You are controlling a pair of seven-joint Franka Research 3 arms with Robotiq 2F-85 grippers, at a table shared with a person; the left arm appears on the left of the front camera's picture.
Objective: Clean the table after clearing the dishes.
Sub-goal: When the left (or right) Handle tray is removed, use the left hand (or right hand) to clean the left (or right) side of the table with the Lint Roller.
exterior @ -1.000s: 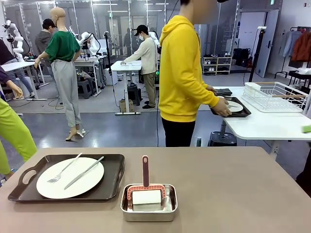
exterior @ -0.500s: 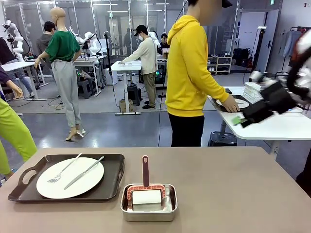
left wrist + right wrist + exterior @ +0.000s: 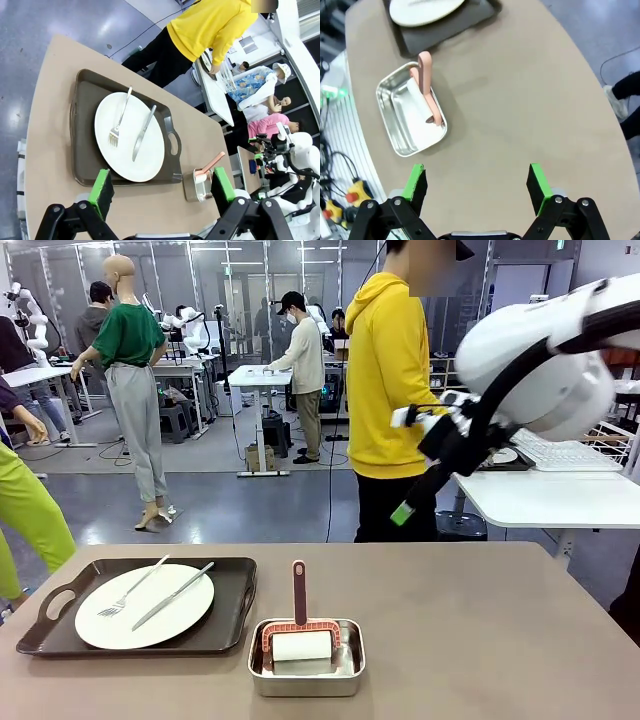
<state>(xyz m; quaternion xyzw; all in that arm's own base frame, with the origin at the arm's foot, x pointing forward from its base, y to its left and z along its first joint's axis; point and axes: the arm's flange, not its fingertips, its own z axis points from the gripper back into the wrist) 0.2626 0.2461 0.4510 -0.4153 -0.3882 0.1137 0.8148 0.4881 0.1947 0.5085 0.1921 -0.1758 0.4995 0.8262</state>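
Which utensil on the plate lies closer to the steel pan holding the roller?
The knife, lying on the right half of the plate, toward the pan; the fork lies left of it.

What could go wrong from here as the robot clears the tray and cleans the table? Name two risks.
1. The fork and knife lie loose on the plate; a tilted tray could let them slide off.
2. The roller rests loose in its steel pan; the open right gripper might nudge the pan instead of catching it.
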